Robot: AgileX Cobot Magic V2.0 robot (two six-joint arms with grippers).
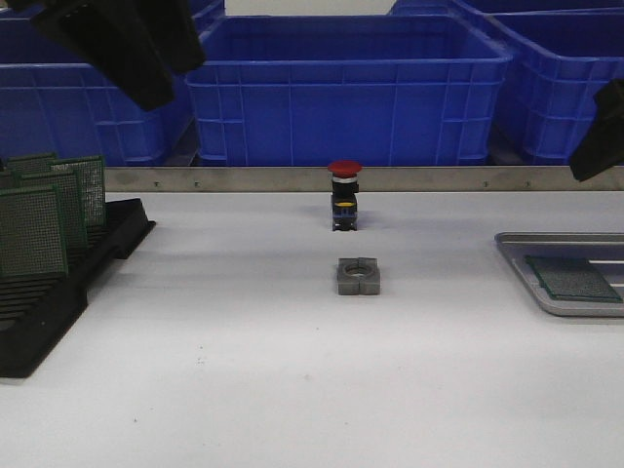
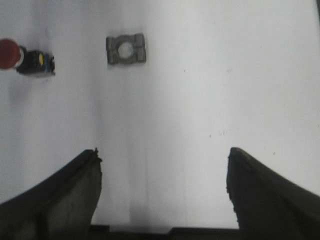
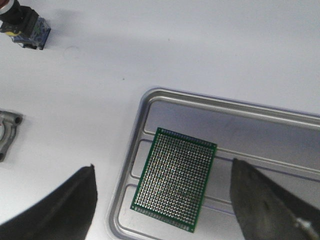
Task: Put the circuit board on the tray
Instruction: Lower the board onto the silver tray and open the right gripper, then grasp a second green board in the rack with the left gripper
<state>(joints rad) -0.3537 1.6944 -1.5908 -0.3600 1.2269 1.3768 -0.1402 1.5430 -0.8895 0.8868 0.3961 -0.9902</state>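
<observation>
A green perforated circuit board (image 3: 175, 179) lies flat in the silver-grey ridged tray (image 3: 150, 97), near its left end; in the front view the board (image 1: 573, 278) and tray (image 1: 517, 246) sit at the right edge of the table. My right gripper (image 3: 162, 172) is open and empty, high above the board, its fingers (image 1: 597, 141) dark at the right edge. My left gripper (image 2: 162, 155) is open and empty over bare table, its arm (image 1: 127, 44) raised at the top left. Several more green boards (image 1: 49, 210) stand in the black slotted rack (image 1: 58, 292) at left.
A red-capped push button (image 1: 344, 195) stands at mid table, with a grey metal bracket (image 1: 358, 276) in front of it. Both show in the left wrist view, button (image 2: 20, 57) and bracket (image 2: 126, 48). Big blue bins (image 1: 341, 88) line the back behind a metal rail (image 1: 292, 178).
</observation>
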